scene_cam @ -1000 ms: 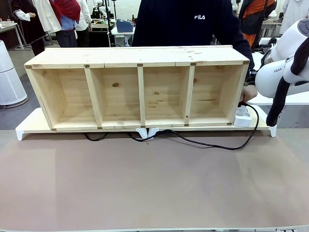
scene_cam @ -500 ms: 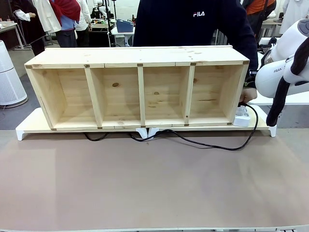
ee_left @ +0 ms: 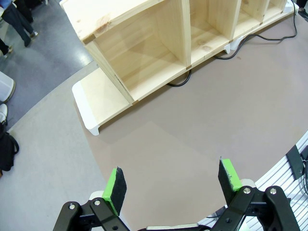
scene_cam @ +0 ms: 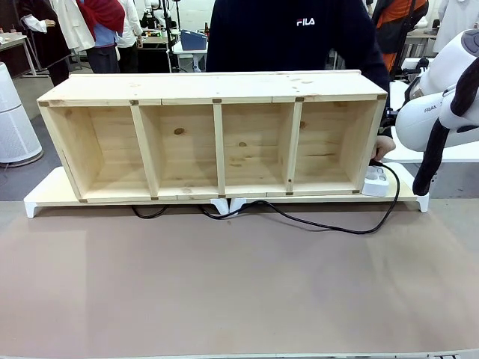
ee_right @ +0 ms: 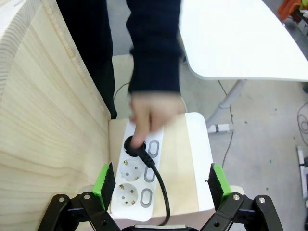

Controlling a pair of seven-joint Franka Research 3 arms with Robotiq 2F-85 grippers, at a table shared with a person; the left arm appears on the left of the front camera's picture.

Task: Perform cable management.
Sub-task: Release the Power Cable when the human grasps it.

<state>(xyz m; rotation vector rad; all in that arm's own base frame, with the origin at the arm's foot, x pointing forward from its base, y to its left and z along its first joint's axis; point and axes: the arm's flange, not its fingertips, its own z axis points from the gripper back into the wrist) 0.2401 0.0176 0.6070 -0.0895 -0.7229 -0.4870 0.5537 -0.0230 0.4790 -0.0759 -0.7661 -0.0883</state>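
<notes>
The black cable (scene_cam: 314,221) runs out from under the wooden shelf (scene_cam: 217,134), loops across the brown mat and rises to a white power strip (scene_cam: 376,182) at the shelf's right end. In the right wrist view my right gripper (ee_right: 160,185) hangs open above the power strip (ee_right: 137,180). A person's hand (ee_right: 147,115) presses on the black plug (ee_right: 132,143) seated in the strip, and the cable (ee_right: 162,192) leads down from it. My left gripper (ee_left: 172,180) is open over the mat, well away from the shelf (ee_left: 159,43) and the cable (ee_left: 180,82).
The four-compartment shelf lies on a low board with white feet (scene_cam: 34,202). The person (scene_cam: 299,37) stands behind the shelf. My right arm (scene_cam: 438,112) hangs at the right edge. A white side table (ee_right: 240,38) stands beyond the strip. The brown mat (scene_cam: 239,284) spreads out in front.
The person's hand at the power strip has shifted slightly. The cable and both arms stay as they were.
</notes>
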